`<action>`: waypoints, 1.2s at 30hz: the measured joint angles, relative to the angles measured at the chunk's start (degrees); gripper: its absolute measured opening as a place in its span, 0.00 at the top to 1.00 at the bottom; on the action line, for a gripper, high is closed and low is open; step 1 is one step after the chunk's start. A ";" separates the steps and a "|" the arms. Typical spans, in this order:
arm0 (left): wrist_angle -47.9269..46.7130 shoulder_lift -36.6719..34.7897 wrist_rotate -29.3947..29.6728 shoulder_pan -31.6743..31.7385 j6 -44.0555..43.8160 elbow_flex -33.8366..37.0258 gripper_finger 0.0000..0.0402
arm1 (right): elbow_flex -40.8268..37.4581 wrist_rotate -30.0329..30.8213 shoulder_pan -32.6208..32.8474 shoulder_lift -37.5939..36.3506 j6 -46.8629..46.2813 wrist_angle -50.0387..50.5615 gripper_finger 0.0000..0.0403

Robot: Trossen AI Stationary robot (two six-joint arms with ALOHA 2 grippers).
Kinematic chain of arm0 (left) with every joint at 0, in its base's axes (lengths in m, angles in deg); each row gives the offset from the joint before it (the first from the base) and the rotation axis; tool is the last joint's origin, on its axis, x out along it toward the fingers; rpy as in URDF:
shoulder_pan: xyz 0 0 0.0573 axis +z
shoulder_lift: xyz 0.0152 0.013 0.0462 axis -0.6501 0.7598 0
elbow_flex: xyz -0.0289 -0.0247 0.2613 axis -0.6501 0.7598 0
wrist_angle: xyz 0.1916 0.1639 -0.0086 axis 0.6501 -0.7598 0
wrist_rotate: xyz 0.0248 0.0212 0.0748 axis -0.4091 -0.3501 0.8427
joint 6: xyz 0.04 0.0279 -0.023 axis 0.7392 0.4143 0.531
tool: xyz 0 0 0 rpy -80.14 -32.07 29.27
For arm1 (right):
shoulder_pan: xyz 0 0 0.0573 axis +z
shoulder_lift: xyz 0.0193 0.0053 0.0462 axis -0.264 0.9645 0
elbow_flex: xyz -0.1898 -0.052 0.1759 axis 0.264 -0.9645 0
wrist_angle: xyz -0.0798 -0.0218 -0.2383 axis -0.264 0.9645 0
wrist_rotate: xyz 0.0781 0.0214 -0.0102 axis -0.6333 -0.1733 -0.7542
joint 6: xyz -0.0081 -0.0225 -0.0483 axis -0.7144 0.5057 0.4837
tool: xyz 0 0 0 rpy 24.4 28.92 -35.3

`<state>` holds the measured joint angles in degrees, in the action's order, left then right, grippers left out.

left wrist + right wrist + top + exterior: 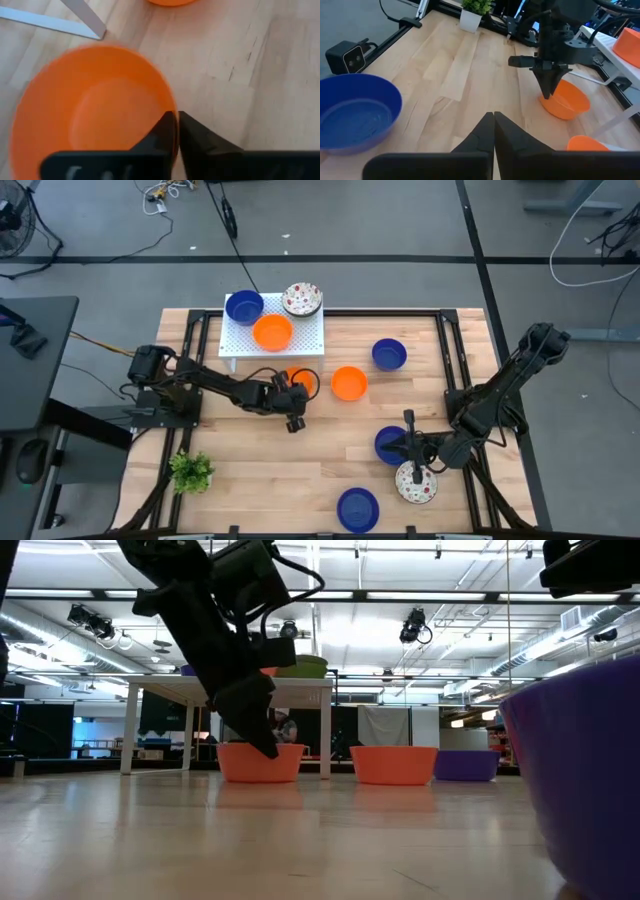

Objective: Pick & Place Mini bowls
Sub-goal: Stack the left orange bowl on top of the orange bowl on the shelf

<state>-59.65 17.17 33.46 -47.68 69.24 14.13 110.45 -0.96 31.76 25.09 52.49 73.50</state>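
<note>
While the bench (330, 470) carries bowls scattered from its back edge to its front, the rack (232, 340) at the back-left already holds three. Left gripper (176, 131) sits mid-bench, just in front of the rack, its fingers pinched narrow over the near rim of an orange bowl (90, 110); that bowl lies just ahead of the claw, toward the rack, so a lift and short carry back looks next. Right gripper (493, 125) waits closed and empty near the front-right, beside a blue bowl (355, 112).
</note>
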 joint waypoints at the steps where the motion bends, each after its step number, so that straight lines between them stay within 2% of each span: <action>1: 0.20 0.00 0.07 -0.49 -0.06 0.00 0.97 | 0.00 0.00 0.00 0.00 0.04 0.00 0.98; 6: -0.54 -0.13 -4.40 -5.11 -3.04 -3.56 0.98 | 0.00 -0.01 -0.08 0.01 0.07 0.02 0.98; 8: -2.27 -0.13 -6.39 -7.55 -4.28 -7.11 0.98 | 0.00 0.00 -0.26 -0.01 0.07 0.11 0.98; 11: -10.06 -0.15 -6.42 -11.04 -6.51 -14.72 0.98 | 0.00 -0.01 -0.58 0.00 -0.04 0.17 0.98; 14: -22.46 -0.21 -2.95 -13.88 -8.04 -23.77 0.99 | 0.00 -0.01 -0.63 0.01 -0.17 0.22 0.98; 17: -35.57 -0.38 3.40 -15.58 -10.27 -32.37 0.99 | 0.00 -0.06 -0.63 0.01 -0.19 0.22 0.98; 21: -48.61 -3.09 10.54 -15.55 -11.97 -40.17 0.99 | 0.00 -0.48 -0.63 0.01 -0.25 0.24 0.98; 25: -55.04 -9.33 13.21 -10.86 -10.89 -41.88 0.99 | 0.00 -0.63 -0.63 -0.01 -1.26 0.64 0.98; 30: -54.04 -16.04 13.84 -0.85 -2.55 -41.46 0.99 | 0.00 -0.60 -0.63 0.00 -1.61 0.79 0.98; 36: -51.43 -15.96 5.48 11.04 5.76 -41.44 0.99 | 0.00 -0.60 -0.63 0.00 -1.42 0.77 0.98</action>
<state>-111.08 1.20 38.94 -36.64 75.00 -27.31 110.45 -1.57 31.13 25.09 51.07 74.27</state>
